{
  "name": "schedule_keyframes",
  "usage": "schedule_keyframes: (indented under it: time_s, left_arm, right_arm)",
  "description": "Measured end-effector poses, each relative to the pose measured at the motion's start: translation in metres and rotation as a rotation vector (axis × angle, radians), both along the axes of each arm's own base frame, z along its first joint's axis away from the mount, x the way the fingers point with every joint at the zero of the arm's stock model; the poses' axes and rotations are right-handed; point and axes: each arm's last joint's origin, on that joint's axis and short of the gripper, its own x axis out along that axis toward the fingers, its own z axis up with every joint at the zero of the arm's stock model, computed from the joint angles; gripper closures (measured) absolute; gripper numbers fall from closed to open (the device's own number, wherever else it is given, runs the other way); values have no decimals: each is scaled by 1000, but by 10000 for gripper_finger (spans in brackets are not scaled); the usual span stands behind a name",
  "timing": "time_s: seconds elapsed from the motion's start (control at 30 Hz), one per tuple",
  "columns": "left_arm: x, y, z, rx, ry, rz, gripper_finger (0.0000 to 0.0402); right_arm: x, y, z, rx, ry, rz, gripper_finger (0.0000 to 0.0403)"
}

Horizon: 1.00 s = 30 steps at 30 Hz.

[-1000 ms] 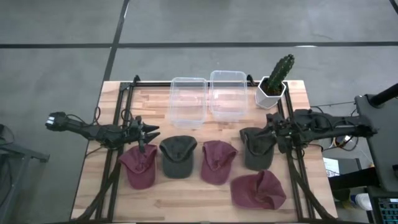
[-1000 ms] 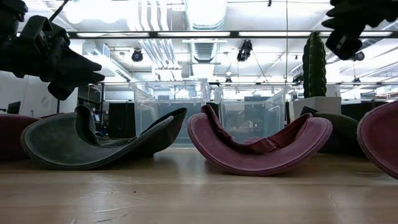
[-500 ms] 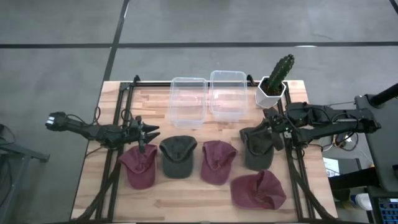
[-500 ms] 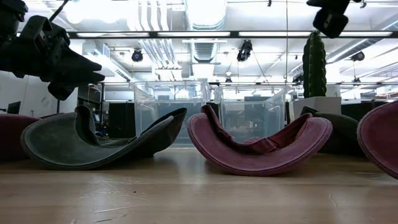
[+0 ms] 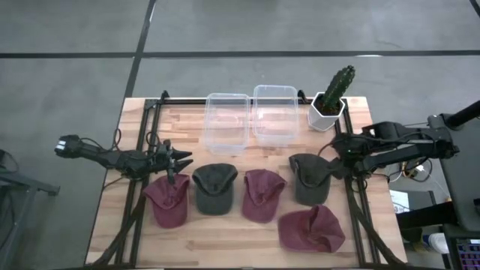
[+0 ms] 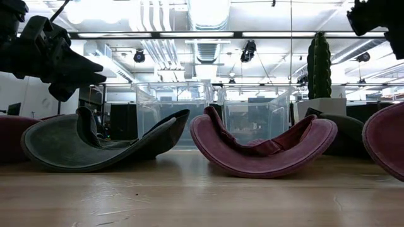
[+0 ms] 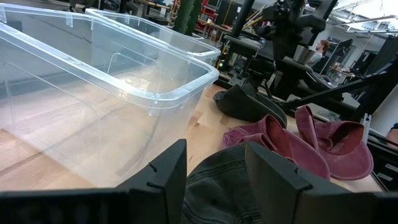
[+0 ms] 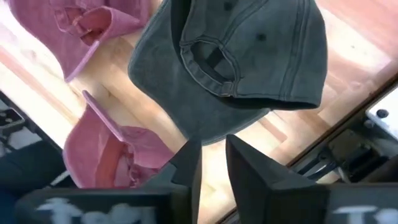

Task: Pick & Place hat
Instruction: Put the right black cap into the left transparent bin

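Five hats lie on the table in the high view: a maroon hat [image 5: 169, 200], a dark green hat [image 5: 214, 187], a maroon hat [image 5: 262, 194], a dark hat [image 5: 308, 178] and a maroon hat [image 5: 311, 229] nearer the front. My left gripper [image 5: 178, 160] [image 7: 214, 168] hangs open in the air just beyond the left two hats. My right gripper [image 5: 331, 163] [image 8: 212, 163] hovers above the right edge of the dark hat [image 8: 249, 56], its fingers a narrow gap apart. Neither touches a hat.
Two clear plastic bins [image 5: 227, 122] [image 5: 274, 112] stand side by side at the far edge. A cactus in a white pot [image 5: 330, 101] stands to their right, close behind my right arm. Black frame rails [image 5: 147, 142] run along both table sides.
My right gripper has come down a little by the dark hat and drawn back toward the table's right edge. The hat lies where it was.
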Motion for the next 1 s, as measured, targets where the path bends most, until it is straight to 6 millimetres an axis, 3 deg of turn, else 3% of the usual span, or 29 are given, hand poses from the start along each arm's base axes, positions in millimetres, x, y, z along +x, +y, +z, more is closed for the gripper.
schedule_keyframes:
  time_s: [0.27,0.5,0.7,1.0]
  left_arm:
    - [0,0,0,0,0,0,245]
    - [0,0,0,0,0,0,245]
    - [0,0,0,0,0,0,245]
    - [0,0,0,0,0,1,245]
  right_arm:
    - [0,0,-8,45,38,-130,251]
    - [5,1,-32,112,128,-290,186]
    - [7,1,-50,122,210,-380,162]
    - [20,8,-58,139,252,-460,154]
